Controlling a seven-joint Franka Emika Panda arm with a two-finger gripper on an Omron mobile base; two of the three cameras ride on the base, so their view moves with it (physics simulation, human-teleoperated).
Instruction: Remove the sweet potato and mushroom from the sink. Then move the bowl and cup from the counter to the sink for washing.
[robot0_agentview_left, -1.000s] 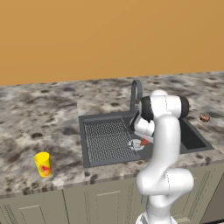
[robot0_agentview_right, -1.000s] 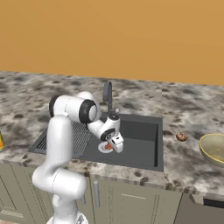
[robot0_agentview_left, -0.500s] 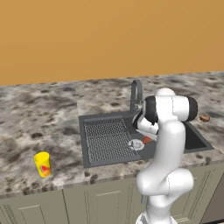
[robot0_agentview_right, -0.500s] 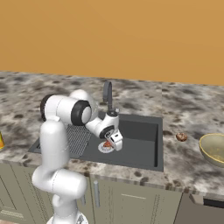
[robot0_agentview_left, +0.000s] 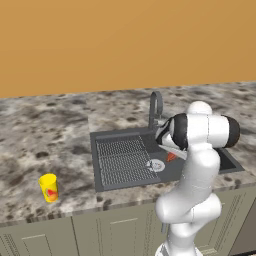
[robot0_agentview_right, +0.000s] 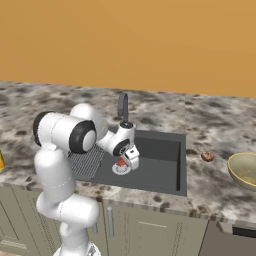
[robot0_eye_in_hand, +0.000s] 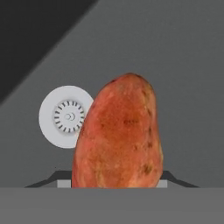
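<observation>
1. since a second ago the arm's shoulder and elbow have swung round while the gripper stayed low over the sink; the sweet potato has stayed at the hand, and cup, bowl and mushroom lie where they were.
2. left base view: the arm rises at lower right and bends over the dark basin. a sliver of the orange tuber shows under the wrist, just beside the round silver drain. the yellow cup stands upright on the counter, well left of the basin. the grey faucet stands behind it.
3. right base view: the hand hangs in the basin above the drain, the orange tuber at its tips. the mushroom lies on the counter right of the basin, and the tan bowl sits further right, at the picture's edge.
4. hand view: the sweet potato stands up from between the fingers, pinched there, in front of the basin floor, partly covering the drain.
</observation>
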